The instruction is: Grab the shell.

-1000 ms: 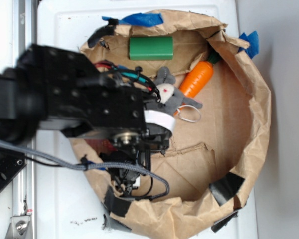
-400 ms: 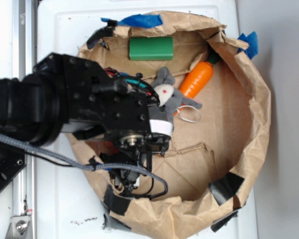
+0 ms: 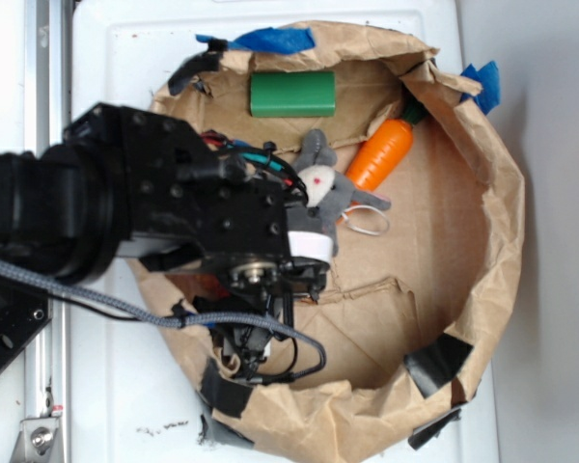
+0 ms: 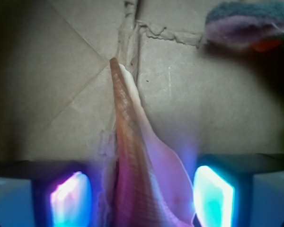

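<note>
Shell point(image 4: 132, 161) sits between your two finger pads in the wrist view, its thin tail pointing away across the cardboard floor point(image 4: 47, 71) and its ribbed body filling the gap near the bottom edge. Glowing pads point(image 4: 71, 196) stand apart on either side; the right one looks very near or touching the shell's edge, the left one shows a small gap. So your gripper point(image 4: 142, 194) is spread, not yet clamped on anything.

Exterior view: the arm's black body covers the left part of the paper-lined basin point(image 3: 497, 193), and the shell itself is hidden under it. You cannot confirm height above the floor from there.

Progress, as a judgement: approach and alignment look done, with the shell bracketed. Left to do: bring the fingers together on the shell's body and lift. The tapering, ribbed form may twist or slip as the pads meet it.

Nearby, not your target: grey plush mouse point(image 3: 328, 188) just beside the wrist, orange toy carrot point(image 3: 381, 154) beyond it, green block point(image 3: 292, 94) at the far rim.

Writing or brands: none readable in either view.
</note>
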{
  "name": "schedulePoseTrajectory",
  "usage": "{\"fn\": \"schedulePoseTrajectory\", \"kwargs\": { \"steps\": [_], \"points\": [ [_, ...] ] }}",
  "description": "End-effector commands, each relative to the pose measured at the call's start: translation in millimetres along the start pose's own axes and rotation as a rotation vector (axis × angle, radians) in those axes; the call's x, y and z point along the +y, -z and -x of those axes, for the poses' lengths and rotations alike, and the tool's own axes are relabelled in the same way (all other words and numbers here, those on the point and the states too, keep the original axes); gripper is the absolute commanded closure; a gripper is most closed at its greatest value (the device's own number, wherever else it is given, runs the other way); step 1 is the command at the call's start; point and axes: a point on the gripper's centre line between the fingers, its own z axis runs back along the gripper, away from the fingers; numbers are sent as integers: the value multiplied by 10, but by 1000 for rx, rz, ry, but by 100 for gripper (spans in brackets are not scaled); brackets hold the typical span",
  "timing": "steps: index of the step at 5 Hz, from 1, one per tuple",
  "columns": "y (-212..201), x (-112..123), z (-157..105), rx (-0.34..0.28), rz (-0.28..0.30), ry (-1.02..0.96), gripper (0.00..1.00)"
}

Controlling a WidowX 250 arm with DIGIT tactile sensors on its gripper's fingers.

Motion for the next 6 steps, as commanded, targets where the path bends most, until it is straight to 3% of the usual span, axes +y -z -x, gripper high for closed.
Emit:
{"fn": "schedulePoseTrajectory", "kwargs": {
  "steps": [1, 3, 5, 6],
  "points": [
    [-27, -22, 21, -14, -14, 6, 100],
    [-67, 23, 3, -32, -42, -5, 100],
    [-501, 249, -194, -153, -13, -86, 100],
    [-532, 304, -265, -167, -13, -119, 100]
  ]
}}
